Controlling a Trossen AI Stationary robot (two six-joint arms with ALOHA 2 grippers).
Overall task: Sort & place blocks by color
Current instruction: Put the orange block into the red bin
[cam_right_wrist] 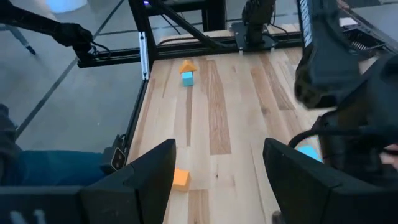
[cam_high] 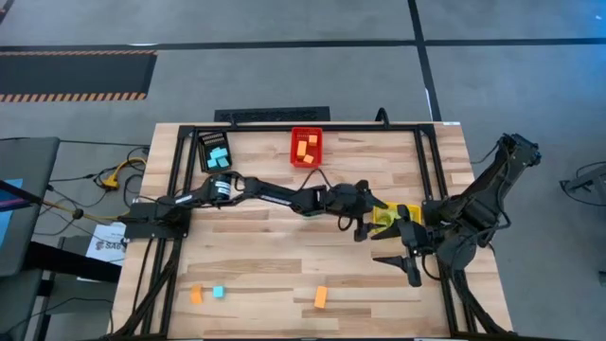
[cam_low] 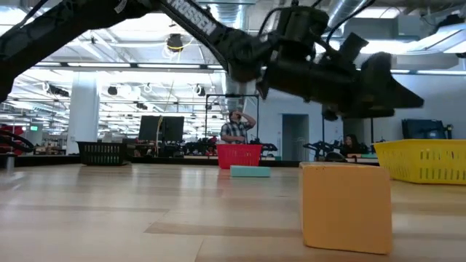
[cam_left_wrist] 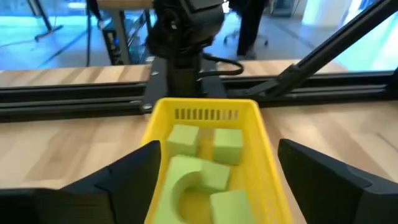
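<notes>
Several light green blocks (cam_left_wrist: 214, 163) lie in the yellow bin (cam_left_wrist: 260, 134) at the table's right. My left gripper (cam_left_wrist: 217, 186) hovers open just above the bin's near-left end (cam_high: 371, 220), one finger on each side, touching nothing. Orange blocks (cam_high: 305, 145) lie in the red bin (cam_high: 294, 159) at the far edge. Light blue blocks (cam_high: 219, 154) lie in the black bin (cam_high: 204, 144). Loose on the table near the front edge are an orange block (cam_high: 320, 297), another orange block (cam_high: 196, 295) and a light blue block (cam_high: 218, 292). My right gripper (cam_high: 398, 260) stands open and raised, in front of the yellow bin.
A black frame rail (cam_high: 284, 126) runs round the tabletop. In the low view the near orange block (cam_low: 346, 207) stands close to the camera, with the light blue block (cam_low: 250, 172) behind it. A person (cam_low: 236, 129) stands in the room beyond the table.
</notes>
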